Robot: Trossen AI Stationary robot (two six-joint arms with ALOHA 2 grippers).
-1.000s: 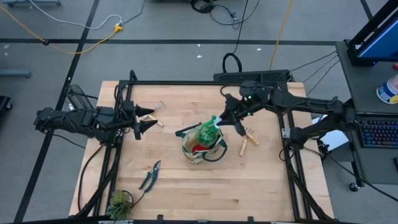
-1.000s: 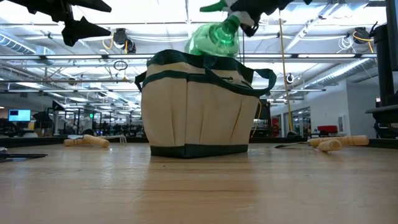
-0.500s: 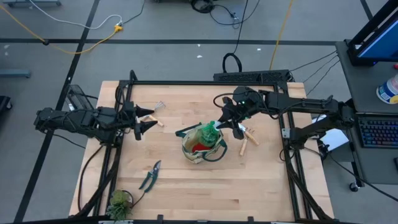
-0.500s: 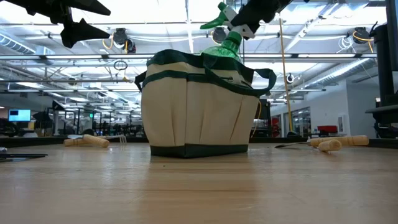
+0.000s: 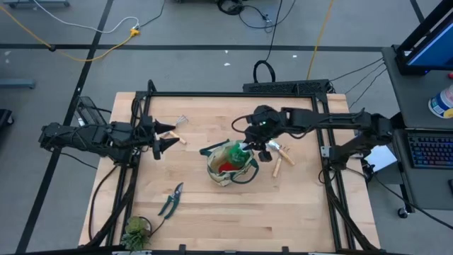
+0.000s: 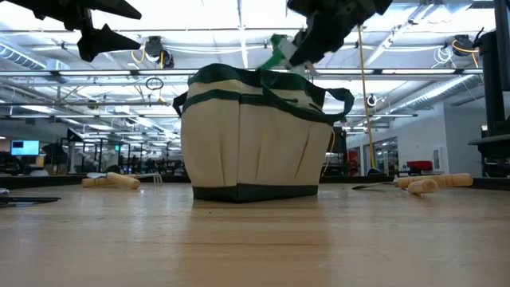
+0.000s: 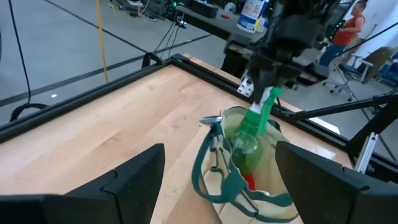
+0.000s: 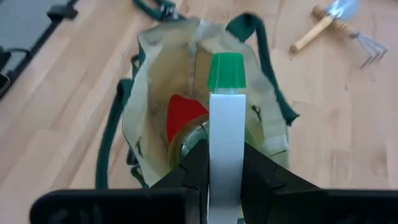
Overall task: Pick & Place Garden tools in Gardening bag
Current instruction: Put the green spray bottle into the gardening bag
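The spray bottle (image 6: 280, 54) shows only its blurred green head above the bag (image 6: 251, 139) rim in the low view; its body is hidden inside. At the overhead frame's bottom edge, the leafy plant (image 5: 136, 231) is partly cut off.

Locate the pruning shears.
In the high view, the pruning shears lie on the table's left-front area, between the gardening bag and the small plant.

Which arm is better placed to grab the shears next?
The left. Its pincer is open, holds nothing and is on the same side as the shears. The right pincer grips the spray bottle over the bag.
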